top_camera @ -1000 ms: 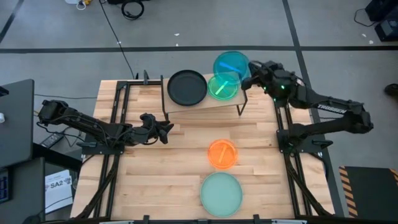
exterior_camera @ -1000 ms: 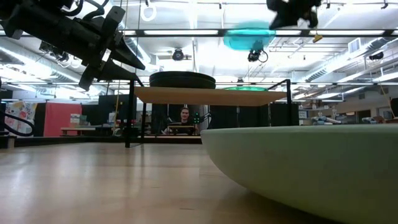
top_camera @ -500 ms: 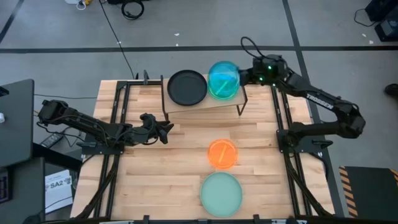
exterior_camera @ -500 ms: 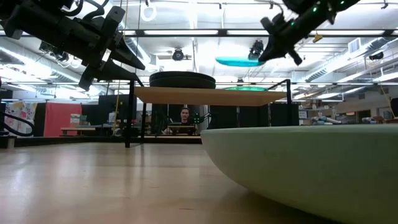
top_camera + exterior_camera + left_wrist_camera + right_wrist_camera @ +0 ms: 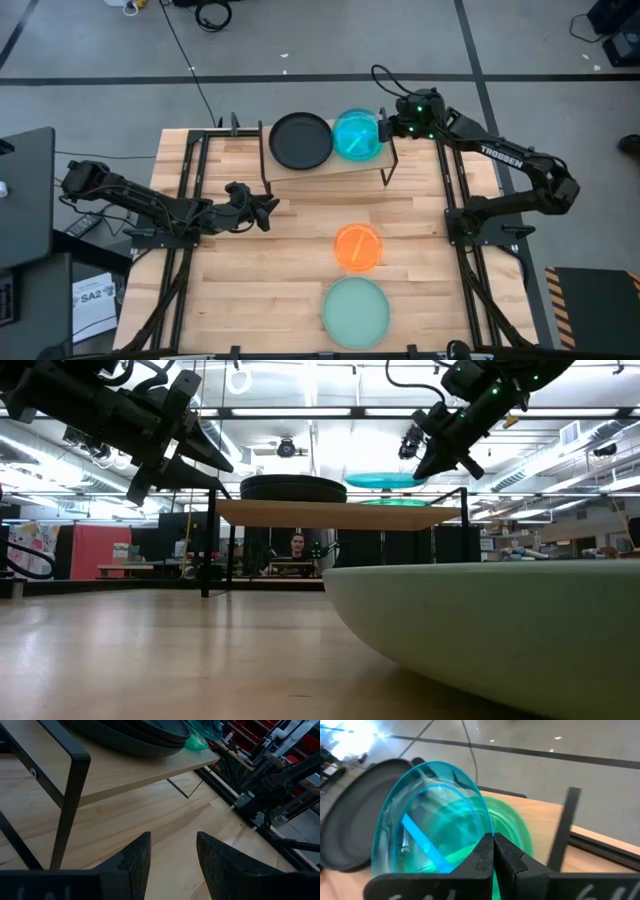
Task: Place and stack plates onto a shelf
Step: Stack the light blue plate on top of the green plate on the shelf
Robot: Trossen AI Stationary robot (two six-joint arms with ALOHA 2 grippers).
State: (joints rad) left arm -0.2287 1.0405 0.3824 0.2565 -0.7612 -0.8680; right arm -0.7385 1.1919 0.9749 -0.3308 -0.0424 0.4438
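A translucent blue plate (image 5: 355,134) hangs just above a translucent green plate (image 5: 395,502) that lies on the right half of the light-wood shelf (image 5: 325,166). My right gripper (image 5: 386,128) is shut on the blue plate at the shelf's right end. Stacked black plates (image 5: 300,140) rest on the shelf's left half. An orange plate (image 5: 357,247) and a pale mint plate (image 5: 355,312) lie on the tabletop nearer the front. My left gripper (image 5: 270,207) stands open over the table, left of and in front of the shelf, holding nothing. My right gripper pinches the blue plate's rim (image 5: 486,836) between its two fingers, on the side facing the table's right edge. The fingers come from the right, slanting downward. The plate is held almost level (image 5: 385,481), lifted clear, with a small gap above the green plate.
The shelf stands on thin black legs (image 5: 70,805) at the table's far side. Black frame rails (image 5: 190,200) run along both table sides. Bare wood lies between the shelf and the orange plate. A person shows far behind the table (image 5: 297,545).
My right gripper has swung toward the table's left and down, rolling as it went, still shut on the blue plate. The plate, a second ago high and beyond the shelf's far right corner, has come down nearly level over the green plate.
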